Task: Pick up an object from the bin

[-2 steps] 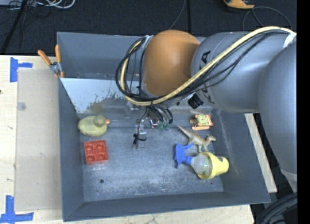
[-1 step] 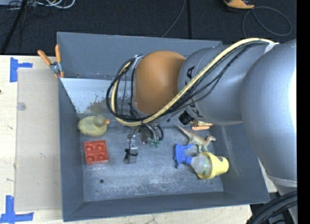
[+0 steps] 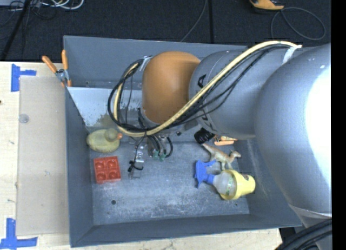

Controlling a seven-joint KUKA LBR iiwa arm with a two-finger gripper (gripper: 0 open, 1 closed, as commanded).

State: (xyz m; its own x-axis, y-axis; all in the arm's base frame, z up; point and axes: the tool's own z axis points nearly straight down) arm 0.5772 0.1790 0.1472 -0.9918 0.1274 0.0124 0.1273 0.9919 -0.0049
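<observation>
The gripper hung low over the bin floor, just right of the red studded brick. Whether it was open or closed could not be told. The brick lay flat, nearest it, to its left. A pale yellow duck sat just beyond the brick.

Yellow duck: by the left wall of the bin.
Red brick: left side, nearer the front wall.
Blue piece, yellow cup: touching, front-right.
</observation>
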